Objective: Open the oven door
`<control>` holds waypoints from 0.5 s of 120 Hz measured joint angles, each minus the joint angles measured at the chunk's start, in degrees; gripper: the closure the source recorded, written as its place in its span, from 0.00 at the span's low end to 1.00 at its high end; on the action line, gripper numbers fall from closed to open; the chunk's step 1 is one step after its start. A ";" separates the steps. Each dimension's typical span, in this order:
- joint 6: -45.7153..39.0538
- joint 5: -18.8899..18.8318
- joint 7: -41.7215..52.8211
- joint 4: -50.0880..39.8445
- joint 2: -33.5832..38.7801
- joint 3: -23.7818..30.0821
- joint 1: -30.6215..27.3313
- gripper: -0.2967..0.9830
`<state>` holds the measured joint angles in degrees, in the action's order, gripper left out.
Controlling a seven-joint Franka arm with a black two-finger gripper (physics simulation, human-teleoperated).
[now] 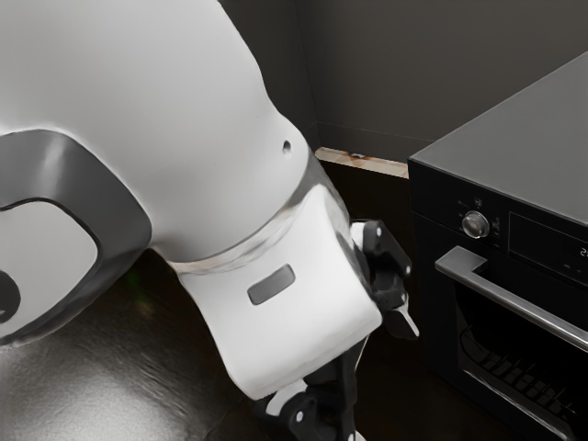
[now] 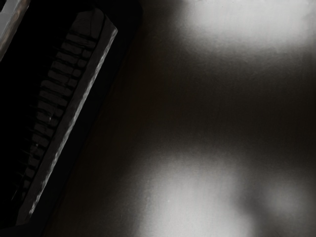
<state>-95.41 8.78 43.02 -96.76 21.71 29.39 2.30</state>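
Plainly, the pincer (image 1: 381, 378) is wide: its two black fingers stand well apart, with a broad gap between them. The white arm (image 1: 193, 101) comes in from the exterior view's upper left and slopes down toward the oven, and the white hand (image 1: 289, 299) is tilted at its end. One finger is on the side nearer the wall, the other at the exterior view's lower edge.

The oven (image 1: 436, 294) stands at the exterior view's right, its dark front turned partly toward the arm. Its oven door (image 1: 464, 335) is shut, lying in line with the front. Across the upper part of the door runs a metal bar handle (image 1: 514, 299); the pincer is near its closer end but apart from it. Above the handle are a round silver knob (image 1: 475, 225) and, beside that, a display (image 1: 551, 248) with pale digits, partly cut off by the picture's edge.

Behind the door's glass is a wire rack (image 2: 52, 94), and a pale metallic strip (image 2: 74, 121) runs alongside it in the wrist view. Beside the oven spreads a dark, glossy surface (image 2: 212, 108) with bright patches of reflected light. Behind everything rises a dark gray wall (image 1: 441, 73).
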 joint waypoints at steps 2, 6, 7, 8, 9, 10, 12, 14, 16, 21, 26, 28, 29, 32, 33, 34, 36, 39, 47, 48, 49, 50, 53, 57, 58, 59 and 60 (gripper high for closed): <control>-1.17 0.21 1.59 -0.27 -0.50 0.81 0.11 0.23; -3.25 0.32 4.69 -0.65 -1.35 1.92 0.28 0.23; -3.72 0.34 5.44 -0.70 -1.50 2.11 0.31 0.23; -4.17 0.35 6.18 -0.74 -1.64 2.28 0.34 0.23; -4.61 0.36 6.90 -0.73 -1.91 2.47 0.38 0.23; -5.03 0.37 7.61 -0.72 -2.16 2.63 0.40 0.23; -5.83 0.40 9.00 -0.47 -2.76 3.08 0.43 0.23; -6.56 0.41 10.32 -0.21 -3.43 3.47 0.46 0.23; -7.23 0.34 11.55 0.08 -4.07 3.79 0.49 0.23; -8.70 -0.61 14.32 0.75 -5.84 5.32 0.49 0.23; -10.06 -1.74 16.86 1.17 -7.45 6.46 0.55 0.23; -10.58 -2.09 17.82 1.27 -8.00 6.72 0.57 0.23; -10.83 -2.23 18.29 1.31 -8.23 6.82 0.57 0.23; -11.51 -2.59 19.66 1.41 -8.79 7.05 0.54 0.23; -11.72 -2.72 20.09 1.53 -9.04 7.11 0.56 0.23; -11.92 -2.83 20.51 1.63 -9.26 7.15 0.54 0.23; -12.29 -3.08 21.30 2.07 -9.86 7.23 0.55 0.23; -12.79 -3.44 22.41 2.82 -10.80 7.31 0.53 0.23; -13.86 -4.13 25.01 3.82 -12.20 7.29 0.36 0.23; -13.98 -4.21 25.32 3.88 -12.34 7.29 0.35 0.23; -14.08 -4.32 25.61 3.94 -12.53 7.28 0.36 0.23; -14.19 -4.41 25.90 3.99 -12.69 7.28 0.35 0.23; -14.47 -4.68 26.75 4.12 -13.17 7.27 0.32 0.23; -14.80 -4.96 27.83 4.52 -13.89 7.26 0.34 0.23; -14.87 -5.02 28.09 4.61 -14.08 7.24 0.34 0.23; -14.94 -5.08 28.34 4.69 -14.25 7.23 0.33 0.23; -15.01 -5.13 28.59 4.76 -14.39 7.22 0.31 0.23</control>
<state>-110.42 3.65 71.61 -92.00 7.32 36.62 2.61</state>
